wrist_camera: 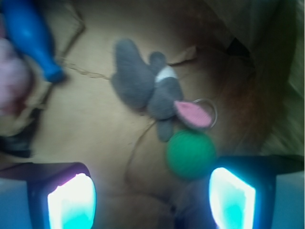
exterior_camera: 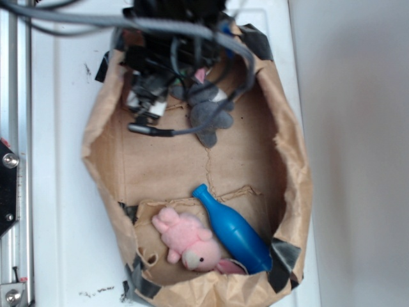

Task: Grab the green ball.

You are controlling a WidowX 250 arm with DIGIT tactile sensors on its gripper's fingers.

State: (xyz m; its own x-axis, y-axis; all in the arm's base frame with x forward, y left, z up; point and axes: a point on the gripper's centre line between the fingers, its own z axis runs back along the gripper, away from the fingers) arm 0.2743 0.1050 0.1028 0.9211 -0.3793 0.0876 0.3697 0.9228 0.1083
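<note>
1. Gripper (wrist_camera: 152, 200) at the bottom of the wrist view, jaws spread wide, gripping nothing; glowing fingers (wrist_camera: 71, 202) at lower left and lower right.
2. Ball (wrist_camera: 190, 153) green, lower right of centre in the wrist view, just above and inside the right finger, not touching it as far as the blur allows.
3. Bunny (wrist_camera: 150, 88) grey with a pink ear, directly above the ball, ear almost meeting the ball's top.
4. Thin ring (wrist_camera: 213, 106) showing beside the pink ear.
5. Bottle (wrist_camera: 31, 36) blue, in the upper left corner of the wrist view, neck pointing toward centre.
6. In the exterior view: arm (exterior_camera: 172, 38) at top centre, over the paper tray (exterior_camera: 291, 160), hiding the ball.
7. Bunny partly visible below the arm.
8. Bottle at lower centre, pink plush (exterior_camera: 188, 240) just left of it, touching.
</note>
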